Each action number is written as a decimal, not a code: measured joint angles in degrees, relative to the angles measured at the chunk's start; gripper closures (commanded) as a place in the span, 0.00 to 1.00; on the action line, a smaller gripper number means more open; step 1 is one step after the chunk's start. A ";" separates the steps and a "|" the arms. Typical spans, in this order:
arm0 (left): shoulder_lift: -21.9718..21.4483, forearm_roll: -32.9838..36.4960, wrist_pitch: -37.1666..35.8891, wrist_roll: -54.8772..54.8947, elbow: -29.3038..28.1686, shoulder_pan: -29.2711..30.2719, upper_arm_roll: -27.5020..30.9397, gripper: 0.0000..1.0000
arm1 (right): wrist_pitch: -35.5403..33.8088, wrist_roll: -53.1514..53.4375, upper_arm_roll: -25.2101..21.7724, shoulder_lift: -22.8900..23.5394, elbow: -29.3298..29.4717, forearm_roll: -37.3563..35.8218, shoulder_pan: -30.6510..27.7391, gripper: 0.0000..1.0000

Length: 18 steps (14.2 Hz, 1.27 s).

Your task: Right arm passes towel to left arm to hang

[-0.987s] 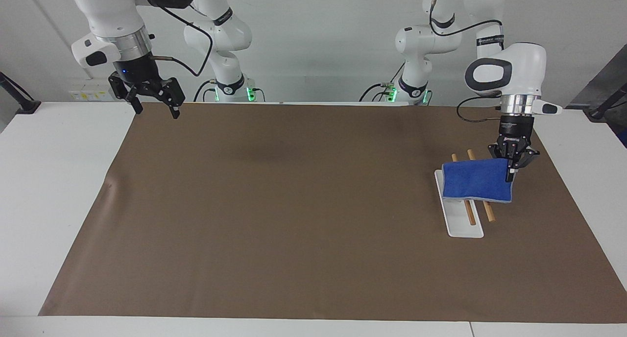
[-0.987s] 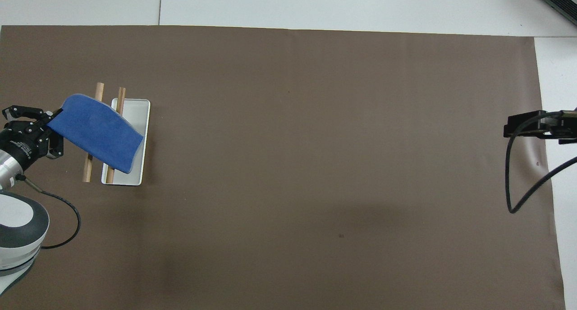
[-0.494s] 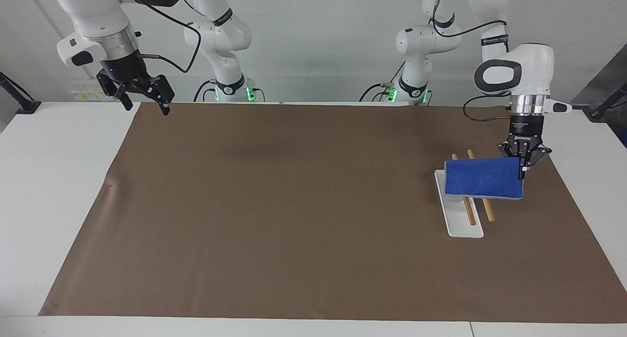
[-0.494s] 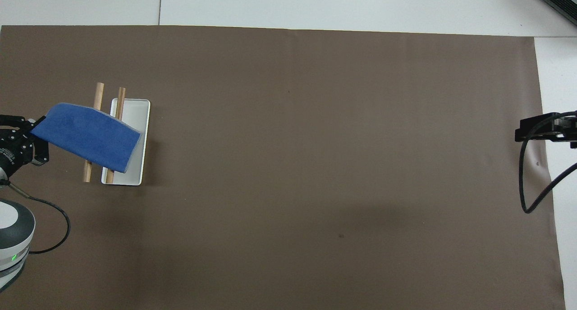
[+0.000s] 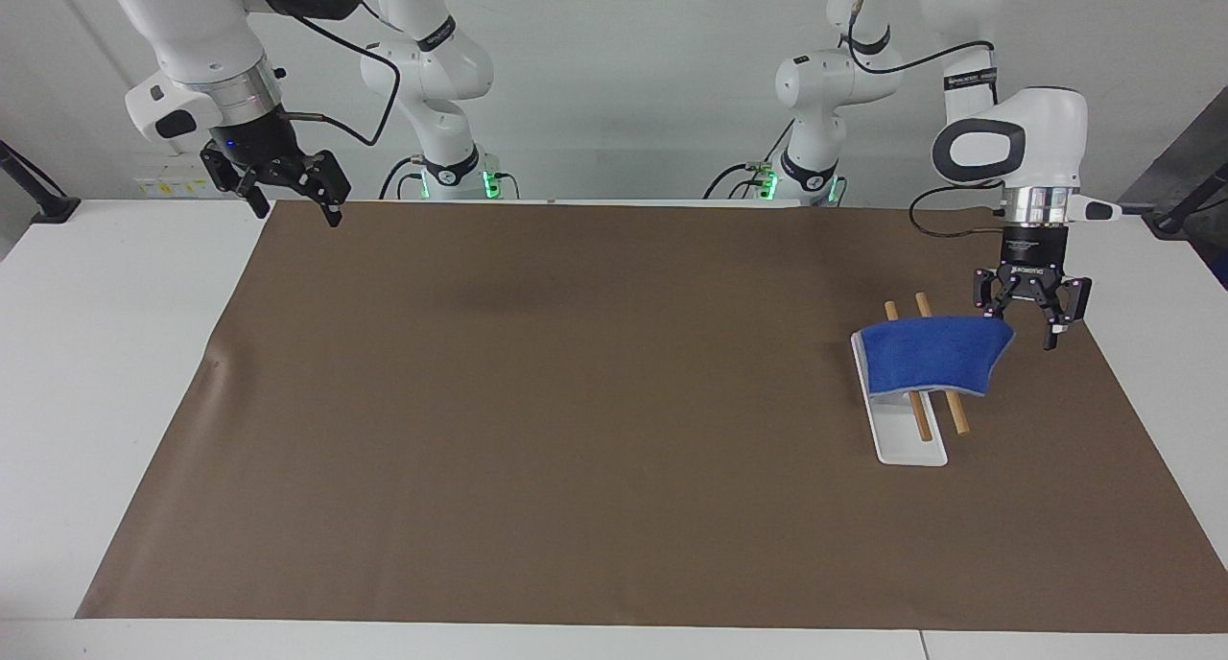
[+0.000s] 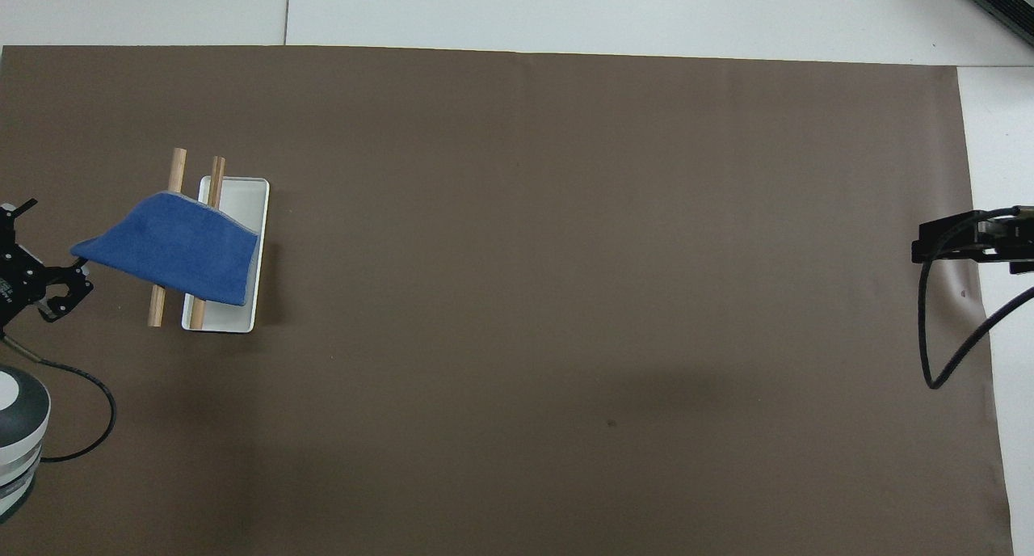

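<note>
The blue towel [image 5: 929, 355] lies draped over the two wooden bars [image 5: 952, 412] of the rack, above its white base [image 5: 909, 446]. It also shows in the overhead view [image 6: 174, 247], across the bars [image 6: 155, 307] and the base [image 6: 234, 318]. My left gripper [image 5: 1028, 320] is open, just beside the towel's corner at the left arm's end of the table, and holds nothing. In the overhead view the left gripper [image 6: 50, 247] sits next to that pointed corner. My right gripper [image 5: 297, 209] is open and empty, waiting in the air over the mat's corner at the right arm's end [image 6: 929, 245].
A brown mat [image 5: 576, 401] covers most of the white table [image 5: 115, 353]. The rack stands on the mat toward the left arm's end. A black cable [image 6: 945, 338] hangs from the right arm.
The left gripper has opened and let go of the towel, whose held corner still sticks out past the bars. The right gripper has barely moved.
</note>
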 measured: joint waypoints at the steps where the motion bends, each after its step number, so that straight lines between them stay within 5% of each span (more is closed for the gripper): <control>1: 0.00 0.00 0.00 0.00 0.01 0.68 0.01 0.00 | 0.00 0.00 -0.01 -0.08 0.00 0.00 -0.04 0.00; 12: -0.02 0.79 -0.04 1.05 6.72 1.70 -0.73 0.00 | -2.15 -0.01 -0.02 -0.23 -0.03 1.99 -0.09 0.00; 18: -0.02 3.53 -0.12 1.49 10.42 -4.87 -2.05 0.00 | -2.74 -0.01 0.08 -0.44 -0.03 2.40 0.29 0.00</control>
